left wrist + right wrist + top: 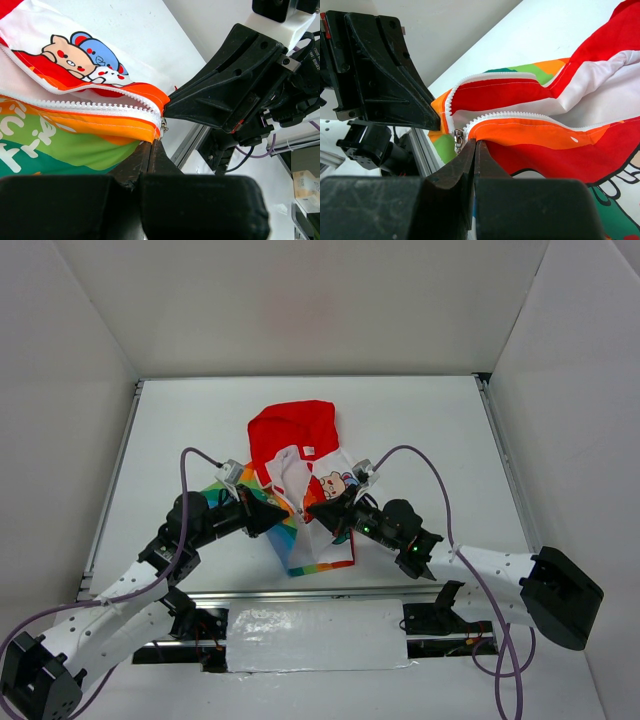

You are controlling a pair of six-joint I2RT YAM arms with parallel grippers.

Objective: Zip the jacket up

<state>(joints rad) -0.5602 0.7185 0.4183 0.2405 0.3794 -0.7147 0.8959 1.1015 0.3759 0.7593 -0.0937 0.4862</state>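
The small jacket [300, 502] lies in the middle of the table, red hood [295, 428] at the far end, front open, rainbow stripes on the left panel and animal print on the right. My left gripper [276, 512] is shut on the orange bottom hem of the striped panel [125, 127], right by the zipper's lower end. My right gripper [318, 511] is shut on the orange hem of the other panel [530, 132], just beside the metal zipper slider [458, 140]. The two grippers face each other, tips almost touching. The zipper teeth [520, 116] stand apart above the slider.
A metal rail [330, 592] runs along the table's near edge, with a crinkled white sheet [315, 635] below it. White walls enclose the table on three sides. Purple cables [440, 490] loop over both arms.
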